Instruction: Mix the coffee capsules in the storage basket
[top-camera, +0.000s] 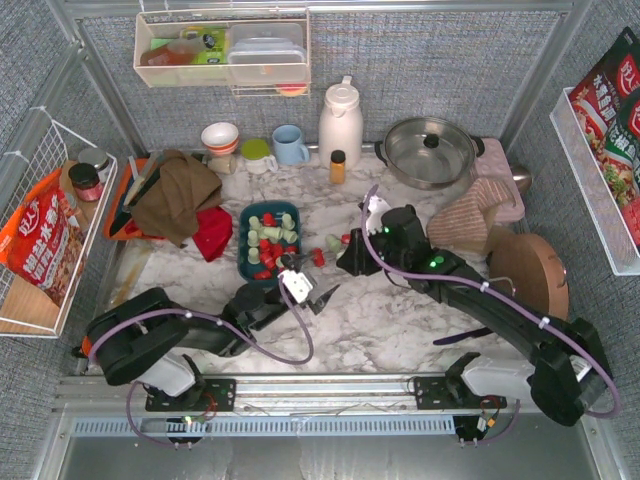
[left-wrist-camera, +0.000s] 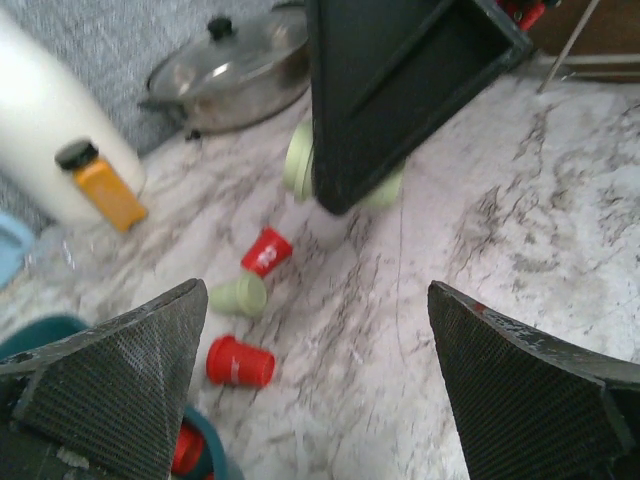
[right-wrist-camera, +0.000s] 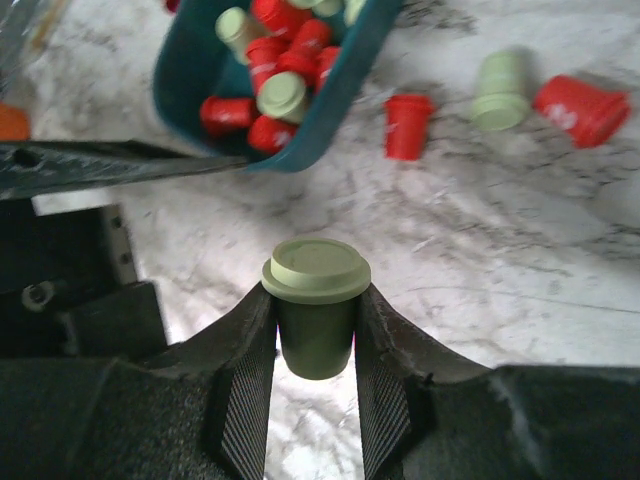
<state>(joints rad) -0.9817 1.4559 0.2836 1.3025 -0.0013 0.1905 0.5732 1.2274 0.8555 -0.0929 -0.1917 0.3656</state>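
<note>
The left hand hung wide open over the desk, holding nothing. The right hand pinched a green capsule upright, near the basket. The basket held mixed red and green capsules. Three loose capsules lay beside it.

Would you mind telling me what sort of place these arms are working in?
Probably a mock kitchen counter inside a test enclosure: a marble-pattern worktop carries a lidded steel pot and a white jug, and grey fabric walls close it in.
</note>
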